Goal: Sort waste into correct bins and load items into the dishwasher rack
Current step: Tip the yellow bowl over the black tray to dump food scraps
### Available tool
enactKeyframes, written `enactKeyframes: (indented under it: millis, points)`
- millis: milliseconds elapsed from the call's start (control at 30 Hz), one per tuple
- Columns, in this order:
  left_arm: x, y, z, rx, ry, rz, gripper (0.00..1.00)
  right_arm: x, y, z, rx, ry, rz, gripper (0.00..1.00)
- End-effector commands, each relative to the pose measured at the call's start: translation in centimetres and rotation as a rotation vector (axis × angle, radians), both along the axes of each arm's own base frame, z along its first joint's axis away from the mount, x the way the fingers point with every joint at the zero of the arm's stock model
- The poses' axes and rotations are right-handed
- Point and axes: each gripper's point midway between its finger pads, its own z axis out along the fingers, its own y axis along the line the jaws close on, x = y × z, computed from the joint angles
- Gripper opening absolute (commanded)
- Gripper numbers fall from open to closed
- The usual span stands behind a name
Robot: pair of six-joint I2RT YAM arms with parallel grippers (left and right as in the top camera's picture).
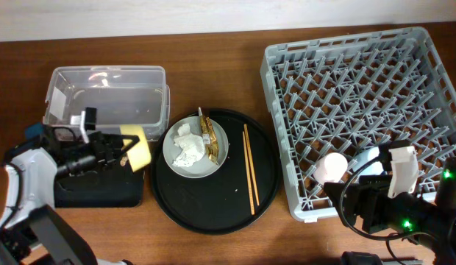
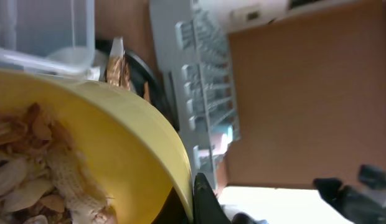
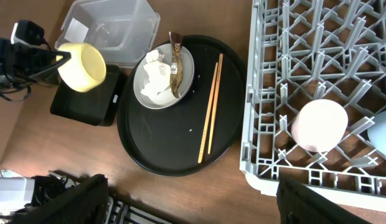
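Step in hand: emptying the yellow bowl (image 1: 138, 150) of its food scraps (image 2: 37, 168).

- Left tool (image 1: 119, 152), left of the overhead frame: closed on the bowl's rim. The bowl is held on its side with its mouth turned toward the arm.
- The bowl hangs over the right end of the shallow black tray (image 1: 95, 193), just beside the clear tub (image 1: 107, 96).
- Left wrist view: the scraps are heaped inside the bowl, not yet tipped out.
- Right tool (image 3: 192, 186), lower right: fingers spread wide, holding nothing, over the near edge of the rack (image 1: 368, 88).
- Pink cup (image 1: 332, 168) is in the rack, mouth down.
- Grey plate (image 1: 213, 163) sits on the round black tray (image 1: 213, 213), carrying the tissue (image 1: 187, 147) and the wrapper (image 1: 207, 132).
- Chopsticks (image 1: 250, 165) lie beside the plate on the same tray.

Next move, as I judge it: roll the bowl's mouth downward over the black tray until the scraps slide out, keeping it low so crumbs don't scatter onto the counter (image 1: 213, 44). The bowl then goes to the rack.
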Motion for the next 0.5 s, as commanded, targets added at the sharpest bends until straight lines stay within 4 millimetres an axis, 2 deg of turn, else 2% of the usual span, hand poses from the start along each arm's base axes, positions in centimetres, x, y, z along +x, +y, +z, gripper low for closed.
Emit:
enactKeyframes:
  millis: [0, 133, 267, 400, 467]
  points:
    - [0.4, 1.0, 0.8, -0.114, -0.055, 0.043, 0.00, 0.1, 0.0, -0.1, -0.010, 0.000, 0.005, 0.87]
    - [0.0, 2.2, 0.2, -0.138, -0.033, 0.092, 0.00, 0.1, 0.0, -0.1, -0.010, 0.000, 0.005, 0.87]
    - [-0.5, 5.1, -0.2, -0.169, -0.024, 0.197, 0.00, 0.1, 0.0, -0.1, -0.010, 0.000, 0.005, 0.87]
    - [-0.9, 5.8, -1.0, -0.187, -0.028, 0.233, 0.00, 0.1, 0.0, -0.1, -0.010, 0.000, 0.005, 0.87]
    - [-1.0, 5.7, -0.6, -0.239, -0.035, 0.243, 0.00, 0.1, 0.0, -0.1, -0.010, 0.001, 0.005, 0.87]
